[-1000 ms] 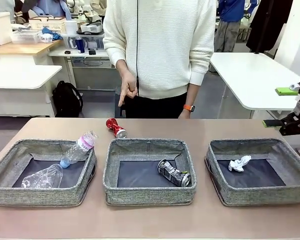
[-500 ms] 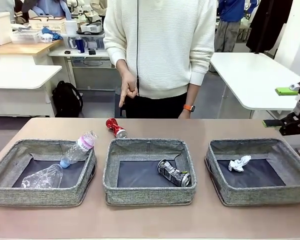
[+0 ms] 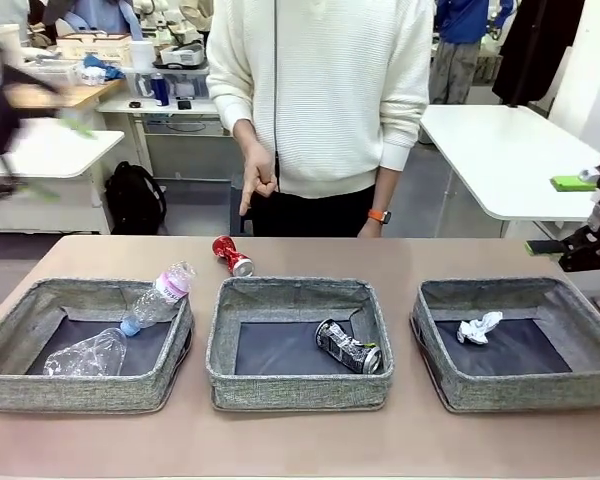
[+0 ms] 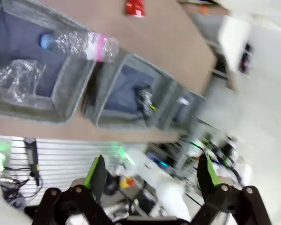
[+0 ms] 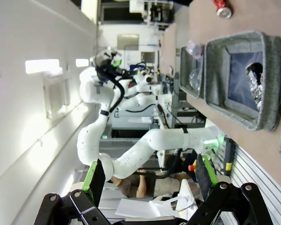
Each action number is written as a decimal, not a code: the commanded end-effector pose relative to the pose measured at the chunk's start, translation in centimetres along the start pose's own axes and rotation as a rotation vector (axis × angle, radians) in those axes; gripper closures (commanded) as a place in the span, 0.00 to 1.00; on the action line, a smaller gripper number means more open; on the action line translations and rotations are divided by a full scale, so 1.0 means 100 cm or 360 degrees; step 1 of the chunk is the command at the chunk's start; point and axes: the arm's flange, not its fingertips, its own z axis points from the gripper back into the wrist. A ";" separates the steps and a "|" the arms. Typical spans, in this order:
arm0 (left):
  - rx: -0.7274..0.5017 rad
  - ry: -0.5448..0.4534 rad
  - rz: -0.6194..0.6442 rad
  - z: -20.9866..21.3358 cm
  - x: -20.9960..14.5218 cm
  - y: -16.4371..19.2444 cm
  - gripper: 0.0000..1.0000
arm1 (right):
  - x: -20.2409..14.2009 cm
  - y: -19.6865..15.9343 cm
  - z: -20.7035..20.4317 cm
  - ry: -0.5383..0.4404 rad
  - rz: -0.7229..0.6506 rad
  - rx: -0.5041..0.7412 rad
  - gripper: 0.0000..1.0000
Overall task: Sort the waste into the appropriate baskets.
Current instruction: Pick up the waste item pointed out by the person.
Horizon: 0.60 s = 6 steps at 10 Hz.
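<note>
right hand [image 3: 577,215] apparently above right basket [image 3: 520,392]

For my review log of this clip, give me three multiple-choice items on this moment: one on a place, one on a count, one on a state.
1. Where is the red can?
A. in the middle basket
B. on the table behind the middle basket
C. in the right basket

2. How many bottles are at the left basket?
A. none
B. one
C. two

3. How does the right gripper stand?
A. open, holding nothing
B. shut on the paper
C. shut on the black can

Answers:
1 B: the red can lies on the bare table, just past the far rim of the middle basket.
2 C: a crushed clear bottle lies on its floor and a pink-label bottle leans on its right wall.
3 A: its fingers stand wide apart with nothing between them.
</note>
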 end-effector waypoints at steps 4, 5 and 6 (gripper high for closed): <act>0.0497 -0.0061 0.0027 -0.088 -0.001 -0.067 0.00 | 0.000 0.005 0.000 -0.0003 -0.0031 0.0016 0.00; 0.0497 -0.0061 0.0027 -0.088 -0.001 -0.067 0.00 | 0.000 0.005 0.000 -0.0003 -0.0031 0.0016 0.00; 0.0497 -0.0061 0.0027 -0.088 -0.001 -0.067 0.00 | 0.000 0.005 0.000 -0.0003 -0.0031 0.0016 0.00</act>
